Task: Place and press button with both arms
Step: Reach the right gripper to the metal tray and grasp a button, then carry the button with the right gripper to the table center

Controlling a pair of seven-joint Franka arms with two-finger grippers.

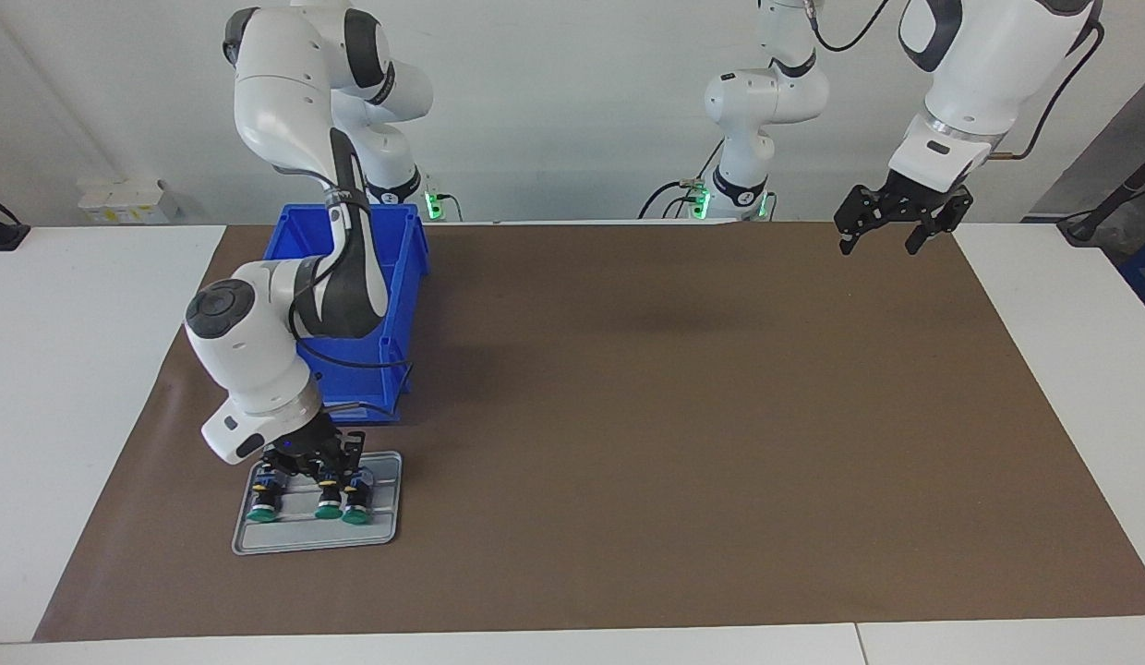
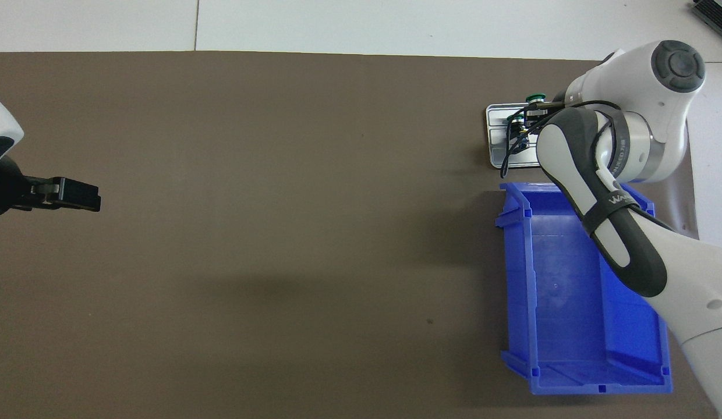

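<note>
Facing view: right gripper [image 1: 319,459] clamped down on the middle button [image 1: 329,499] of three lying in the grey tray [image 1: 388,526], farther out than the blue bin [image 1: 402,277]; left gripper [image 1: 891,222] waits, spread wide, empty. Overhead view: right arm [image 2: 605,174] partly hides the buttons, two green caps showing.

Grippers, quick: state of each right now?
Left gripper: open, empty, waiting in the air.
Right gripper: shut, down among the buttons on the grey tray; which one it grips cannot be told.

A robotics lab: several white robot arms [image 1: 286,120] stand at a white table [image 1: 83,369] covered by a brown mat [image 1: 674,416], bare white wall above the table.
</note>
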